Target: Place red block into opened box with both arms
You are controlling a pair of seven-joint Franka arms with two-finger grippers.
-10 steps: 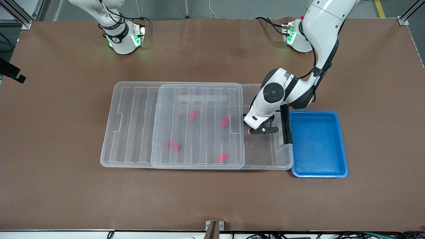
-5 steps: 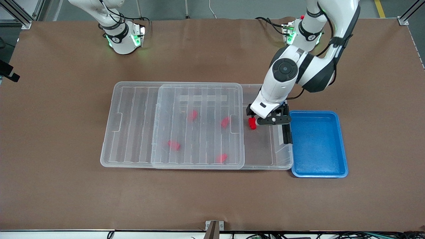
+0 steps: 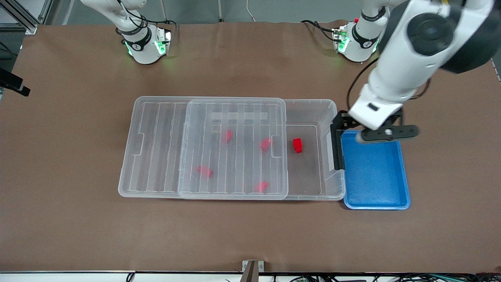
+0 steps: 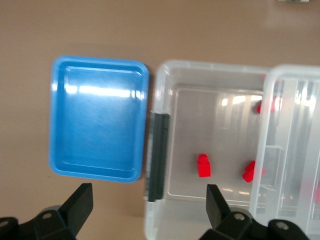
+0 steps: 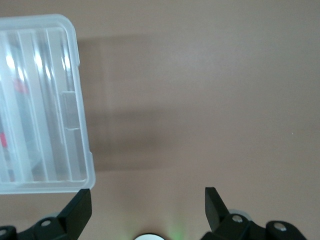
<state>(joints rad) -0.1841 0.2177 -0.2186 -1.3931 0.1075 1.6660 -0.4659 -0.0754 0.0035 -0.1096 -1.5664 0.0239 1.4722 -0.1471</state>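
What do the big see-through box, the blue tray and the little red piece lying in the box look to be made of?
The box looks like clear glossy plastic: the table shows through its walls. The blue tray seems moulded plastic, with bright glare streaks in the left wrist view. The red block looks like solid opaque plastic, evenly coloured.

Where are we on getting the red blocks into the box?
Done: one red block lies on the uncovered floor of the box; four more show under the slid-aside lid. The blue tray holds nothing. In hand: nothing; the left end effector hangs open over the tray, and the right end effector waits open. Left: no loose blocks visible.
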